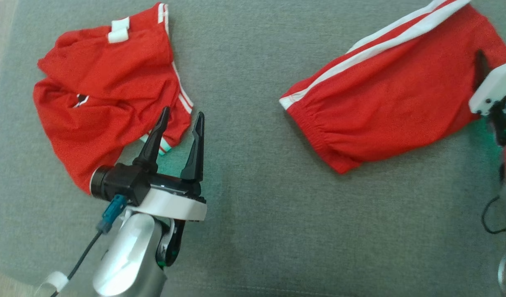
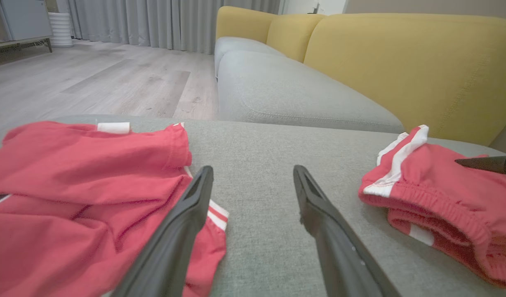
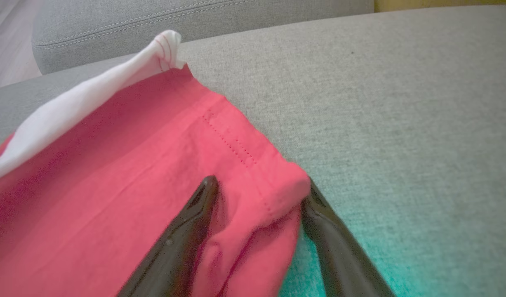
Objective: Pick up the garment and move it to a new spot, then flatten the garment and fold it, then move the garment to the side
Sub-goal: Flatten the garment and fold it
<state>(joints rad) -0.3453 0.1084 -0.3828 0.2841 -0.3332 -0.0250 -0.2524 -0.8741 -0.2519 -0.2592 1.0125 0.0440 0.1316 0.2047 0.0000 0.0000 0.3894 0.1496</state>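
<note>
A wide grey fabric cushion (image 1: 253, 214) carries everything. In the left wrist view the room lies behind it. At the far left there is a pale wooden floor (image 2: 112, 82) and grey curtains (image 2: 154, 20) that hang down to it. To the right stands a sofa with a grey seat (image 2: 285, 95) and yellow back cushions (image 2: 401, 70).

On the left part of the cushion lies a crumpled red garment (image 1: 108, 90), bunched in folds, with a white label (image 1: 118, 31) at its upper edge and thin white stripes along one side. The left gripper (image 1: 183, 111) is just beside the lower right edge of this garment. Its jaws are spread wide and hold nothing; one finger lies over the striped hem, the other over bare cushion.

Well apart, on the right part, lie the red shorts (image 1: 384, 99). They are rather flat and set at a slant, with a gathered elastic waistband (image 1: 318, 132) toward the middle of the cushion and two white stripes (image 1: 401, 33) along the upper edge. The right gripper (image 3: 259, 183) is at their right end. Its jaws are spread around a stitched hem corner: one finger rests on the red cloth, the other is at the edge of the fold, and the cloth is not pinched.
</note>
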